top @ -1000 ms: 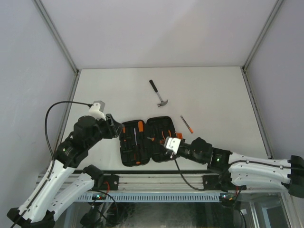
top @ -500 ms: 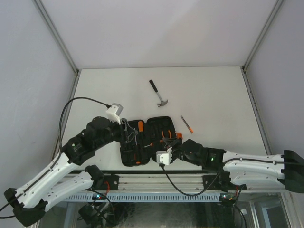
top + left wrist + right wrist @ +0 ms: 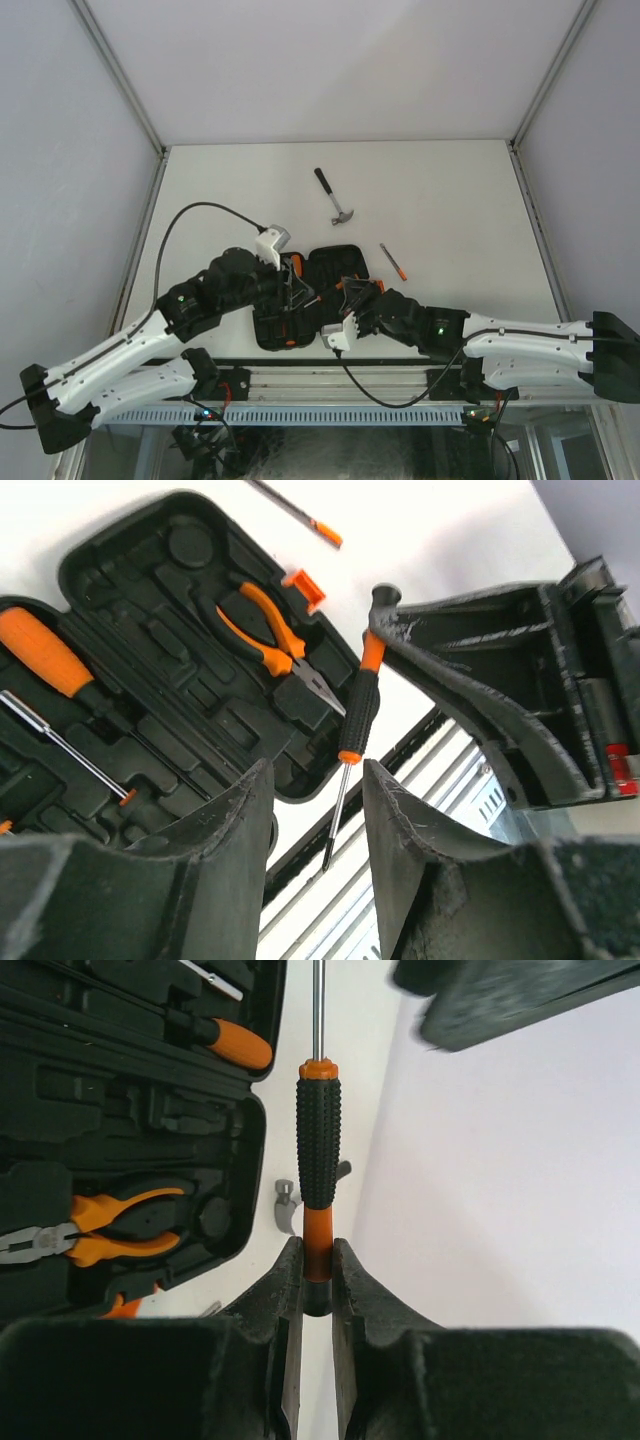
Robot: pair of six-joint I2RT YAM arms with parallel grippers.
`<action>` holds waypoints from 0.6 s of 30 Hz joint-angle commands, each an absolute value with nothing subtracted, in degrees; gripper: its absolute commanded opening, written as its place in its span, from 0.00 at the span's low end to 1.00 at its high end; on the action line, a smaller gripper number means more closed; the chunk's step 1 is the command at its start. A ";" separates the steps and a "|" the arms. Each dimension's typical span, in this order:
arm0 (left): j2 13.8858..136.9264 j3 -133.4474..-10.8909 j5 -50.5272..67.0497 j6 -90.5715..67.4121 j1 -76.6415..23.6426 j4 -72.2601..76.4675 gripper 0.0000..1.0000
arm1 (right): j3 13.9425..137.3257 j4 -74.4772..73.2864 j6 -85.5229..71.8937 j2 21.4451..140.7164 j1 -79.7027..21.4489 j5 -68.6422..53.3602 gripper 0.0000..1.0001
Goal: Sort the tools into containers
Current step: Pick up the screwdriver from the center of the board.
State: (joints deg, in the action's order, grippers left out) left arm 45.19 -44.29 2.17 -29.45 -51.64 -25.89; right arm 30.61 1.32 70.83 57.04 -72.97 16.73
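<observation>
Gripping the orange butt end of a black-and-orange screwdriver (image 3: pixel 318 1150), the right gripper (image 3: pixel 317 1260) has its jaws clenched on the handle. The black ribbed grip and the steel shaft extend straight out beyond the fingertips. The held screwdriver is up in the air over the tool case (image 3: pixel 120 1110), above the half that carries the pliers. Whether its tip touches anything cannot be told.

The tool case lies open on the table (image 3: pixel 450 200), both moulded halves facing up. The orange-handled pliers (image 3: pixel 110 1225) are seated in the right half. The orange latch (image 3: pixel 303 585) sits on that half's outer rim. An orange-handled screwdriver (image 3: pixel 235 1042) lies in the left half.

The left gripper (image 3: pixel 316 775) hangs above the case, over its left half close to the hinge. Its jaws are released, with nothing between them, and its wrist view looks down past the fingers onto the held screwdriver.

Beyond the case, a slim screwdriver (image 3: pixel 393 261) lies on the table just past the right half. The claw hammer (image 3: pixel 335 197) lies farther out, on the far side of the case and well apart from it.
</observation>
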 commanded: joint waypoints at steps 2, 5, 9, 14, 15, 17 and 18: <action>48.31 -42.92 5.44 -29.63 -53.90 -21.58 0.45 | 33.85 2.04 75.72 56.29 -73.56 16.97 0.00; 50.25 -43.30 6.50 -29.00 -55.33 -21.36 0.43 | 33.84 2.03 75.81 55.95 -73.56 16.53 0.00; 52.19 -43.58 6.53 -28.22 -56.31 -21.44 0.42 | 33.86 1.52 75.62 55.51 -73.63 16.41 0.00; 53.01 -43.67 6.01 -28.13 -56.51 -21.02 0.34 | 33.84 0.53 74.80 54.56 -74.00 15.35 0.00; 52.96 -43.76 5.96 -28.04 -56.51 -21.01 0.31 | 33.88 0.31 74.62 54.51 -74.05 15.30 0.00; 52.98 -43.93 5.87 -27.87 -56.51 -20.97 0.26 | 33.86 -0.19 74.31 54.33 -74.09 15.17 0.00; 52.93 -44.01 5.81 -27.79 -56.51 -21.00 0.22 | 33.85 -0.44 74.10 54.24 -74.09 14.98 0.00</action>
